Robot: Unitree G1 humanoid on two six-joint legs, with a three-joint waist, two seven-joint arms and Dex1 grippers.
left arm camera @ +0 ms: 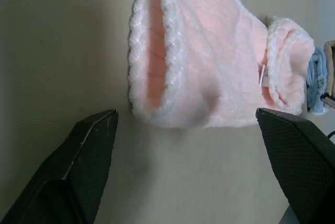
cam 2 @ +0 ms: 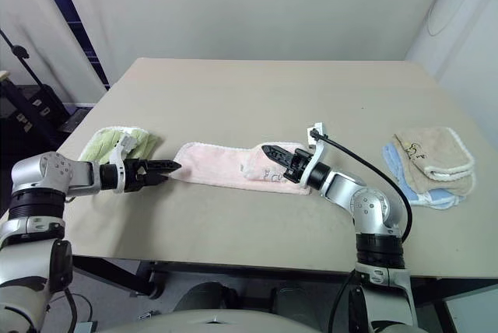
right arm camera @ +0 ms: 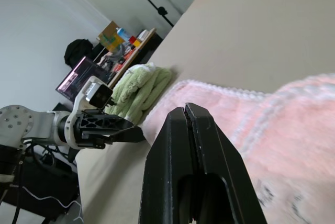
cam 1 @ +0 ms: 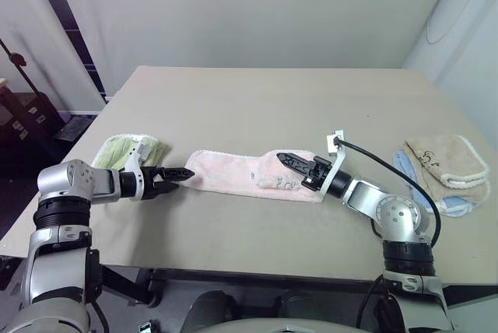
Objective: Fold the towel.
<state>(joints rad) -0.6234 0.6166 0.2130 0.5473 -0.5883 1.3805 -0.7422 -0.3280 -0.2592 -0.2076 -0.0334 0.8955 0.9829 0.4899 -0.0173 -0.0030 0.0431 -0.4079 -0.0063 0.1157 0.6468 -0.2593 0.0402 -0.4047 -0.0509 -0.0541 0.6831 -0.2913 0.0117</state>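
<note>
The pale pink towel (cam 1: 233,171) lies mid-table as a long strip, white-trimmed, with its right end doubled over into a thicker lump (cam 1: 282,177). My left gripper (cam 1: 180,176) stands open just off the strip's left end, low over the table. In the left wrist view that end (left arm camera: 209,62) shows as a folded double layer just ahead of the spread fingers (left arm camera: 89,171). My right gripper (cam 1: 282,157) is shut and pointing left over the doubled right end. The right wrist view shows its closed fingertips (right arm camera: 186,111) above pink cloth with nothing between them.
A light green towel (cam 1: 124,148) lies folded beside my left gripper. At the right edge a beige towel (cam 1: 443,160) rests on a blue cloth (cam 1: 411,174). Bare table (cam 1: 257,99) stretches behind the pink towel; the front edge is close to both arms.
</note>
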